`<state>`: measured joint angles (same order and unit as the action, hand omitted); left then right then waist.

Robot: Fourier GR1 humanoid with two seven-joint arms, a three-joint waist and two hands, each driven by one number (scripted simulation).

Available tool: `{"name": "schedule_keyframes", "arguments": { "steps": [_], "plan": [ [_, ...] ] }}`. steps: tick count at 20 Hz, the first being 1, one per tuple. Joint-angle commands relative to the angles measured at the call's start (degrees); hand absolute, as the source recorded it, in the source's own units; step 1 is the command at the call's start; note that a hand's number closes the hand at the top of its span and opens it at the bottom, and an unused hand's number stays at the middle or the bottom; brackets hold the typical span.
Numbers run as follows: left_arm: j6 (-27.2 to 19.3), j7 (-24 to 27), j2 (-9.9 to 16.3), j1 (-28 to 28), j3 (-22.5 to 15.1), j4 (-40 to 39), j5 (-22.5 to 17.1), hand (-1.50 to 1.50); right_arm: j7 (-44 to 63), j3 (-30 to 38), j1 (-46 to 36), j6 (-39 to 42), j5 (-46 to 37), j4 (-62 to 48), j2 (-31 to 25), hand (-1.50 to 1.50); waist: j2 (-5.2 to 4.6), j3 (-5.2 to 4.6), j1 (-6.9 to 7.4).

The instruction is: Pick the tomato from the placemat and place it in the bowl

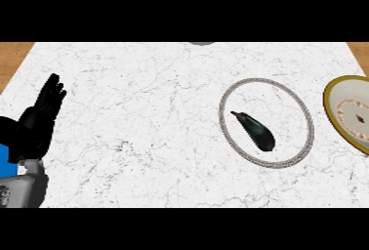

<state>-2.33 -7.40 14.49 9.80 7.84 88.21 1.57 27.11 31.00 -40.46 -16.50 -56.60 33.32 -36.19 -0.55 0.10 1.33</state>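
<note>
While the left hand [45, 105] rests open, a dark eggplant [255, 131] lies on the placemat [306, 114] beside the bowl [333, 105].

A kitchen: white marble counter [144, 97] with wooden edges, a gold-rimmed plate [333, 105].

We find no readable text, label, brand, number or sign anywhere here, on any object or on the counter.
</note>
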Motion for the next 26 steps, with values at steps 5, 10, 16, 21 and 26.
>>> {"name": "schedule_keyframes", "arguments": {
  "steps": [5, 10, 16, 21, 26],
  "plan": [
    [-0.05, 0.58, -0.57, 1.72, 0.37, -2.56, 0.25, 0.00, -16.76, 5.77, 0.88, 1.53, 8.99, -9.68, -3.42, -1.50, 0.01, 0.04, -0.53],
    [0.26, -1.01, -0.56, -1.62, 0.25, 1.12, -0.28, 0.00, -24.81, 16.70, -0.25, -3.79, 21.65, -2.42, -1.30, -1.50, 0.67, 0.14, -1.35],
    [-0.37, 0.92, -0.55, -4.03, 1.47, 0.99, -0.03, 0.00, -35.40, 27.68, 5.52, -1.76, 35.67, 4.39, 0.05, -1.50, 1.03, -0.01, -2.89],
    [-0.42, -0.96, -0.15, -2.16, 1.71, 1.48, 0.19, 0.00, -30.06, 29.06, 15.95, 8.83, 41.56, 13.66, 0.65, -1.50, 1.02, -0.18, -2.69],
    [-0.19, 1.68, 0.09, -4.73, 2.75, 1.30, 0.20, 0.00, -32.58, 35.13, 29.36, 20.09, 49.13, 20.25, 0.80, -1.50, 1.07, -0.22, -3.16]
  ]
}}
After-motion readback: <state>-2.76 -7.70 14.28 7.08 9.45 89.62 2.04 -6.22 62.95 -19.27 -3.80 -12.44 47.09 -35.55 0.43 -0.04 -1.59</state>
